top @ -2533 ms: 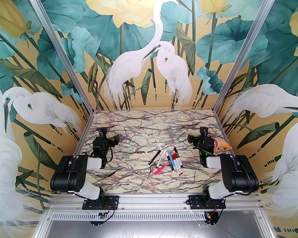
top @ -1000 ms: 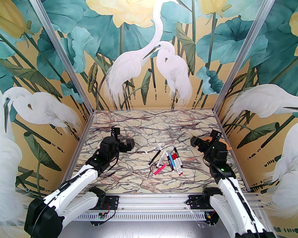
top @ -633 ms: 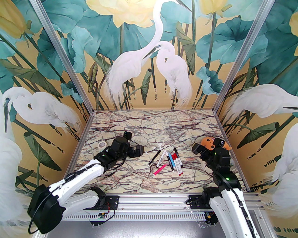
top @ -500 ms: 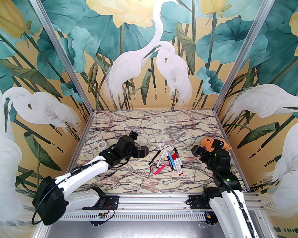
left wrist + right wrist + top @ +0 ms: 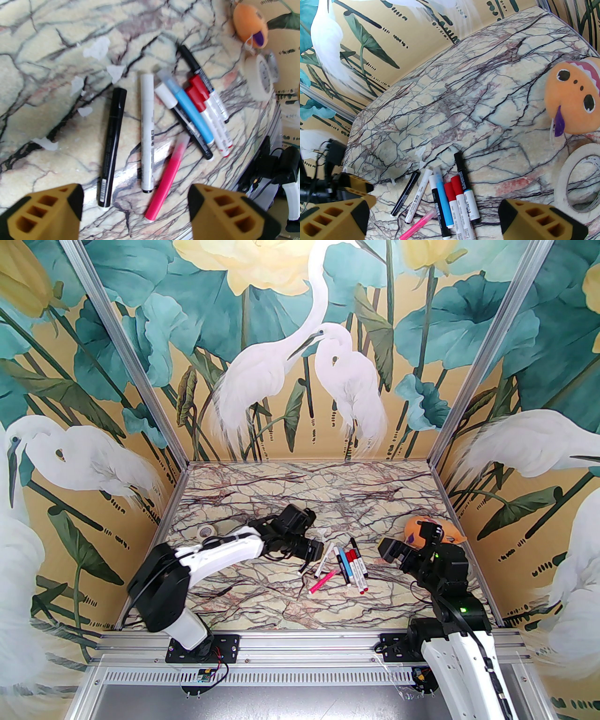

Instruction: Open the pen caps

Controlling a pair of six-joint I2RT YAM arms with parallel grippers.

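While both arms reach in over the marbled table (image 5: 262, 610), the pens (image 5: 338, 563) lie loose in a fan at its middle, with every one of the pen caps (image 5: 196, 93) seated on its barrel. The left gripper (image 5: 134, 198) is over the left side of the fan. Its yellow fingers (image 5: 46, 211) are spread wide and empty, and in its wrist view they flank the near ends of the black pen (image 5: 112, 145), the white pen (image 5: 147, 131) and the pink pen (image 5: 169, 172).

The right gripper (image 5: 434, 211) sits to the right of the cluster, its fingers wide apart with nothing between them, near an orange plush toy (image 5: 571, 93) and a roll of tape (image 5: 579, 178).

The two red caps lie side by side, touching, between the blue pen (image 5: 193, 112) and a white barrel with a black cap (image 5: 188, 56). A white cap (image 5: 166, 95) tops a black barrel.

Dark print runs along several barrels and inside the tape roll, all too blurred to read. Small white scraps (image 5: 96, 48) lie on the table beyond the pens
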